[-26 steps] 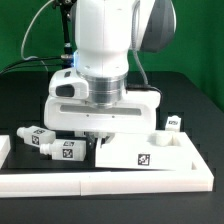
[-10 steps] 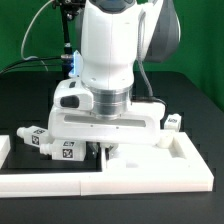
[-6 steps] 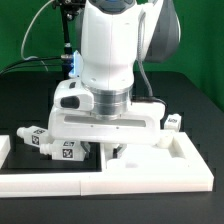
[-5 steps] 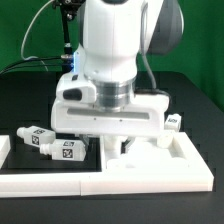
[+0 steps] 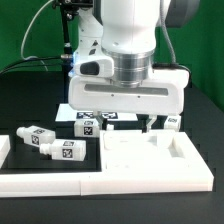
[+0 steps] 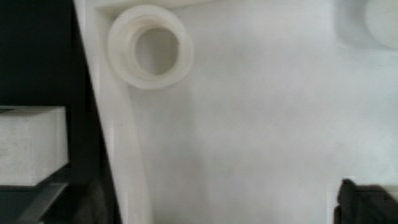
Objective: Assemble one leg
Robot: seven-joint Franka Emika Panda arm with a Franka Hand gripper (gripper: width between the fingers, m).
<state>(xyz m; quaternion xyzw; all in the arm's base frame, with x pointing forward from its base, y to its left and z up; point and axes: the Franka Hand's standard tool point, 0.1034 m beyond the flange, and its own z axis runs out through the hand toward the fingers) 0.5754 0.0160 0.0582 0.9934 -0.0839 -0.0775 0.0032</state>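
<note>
above the middle of the black desk (image 5: 25, 105), we see the white robot arm's two-finger gripper (image 5: 128, 122) poised over a large flat white square panel (image 5: 140, 157), its dark fingers (image 5: 149, 124) spread wide and holding nothing. in the wrist view we find the gripper (image 6: 205, 200) just as open: the two fingertips (image 6: 43, 200) stand far apart, with only the bare panel (image 6: 231, 130) and one of its round corner holes (image 6: 151, 45) beneath them. whether the fingers touch the panel we cannot tell.

the panel lies toward the desk's front edge, inside a long white l-shaped border rail (image 5: 100, 183) that runs along that edge and turns back along the side at the exterior view's right.

we count four small stubby white plastic legs, each bearing a square black-and-white tag, loose on the desk and none between the fingers. the first leg (image 5: 36, 138) and the second leg (image 5: 68, 150) lie side by side near the front corner at the exterior view's left, just behind the rail. the third leg (image 5: 88, 125) sits nearer the middle, just beyond the panel's far edge. the fourth leg (image 5: 172, 123) sits by the rail's far end, toward the desk's edge at the exterior view's right.
</note>
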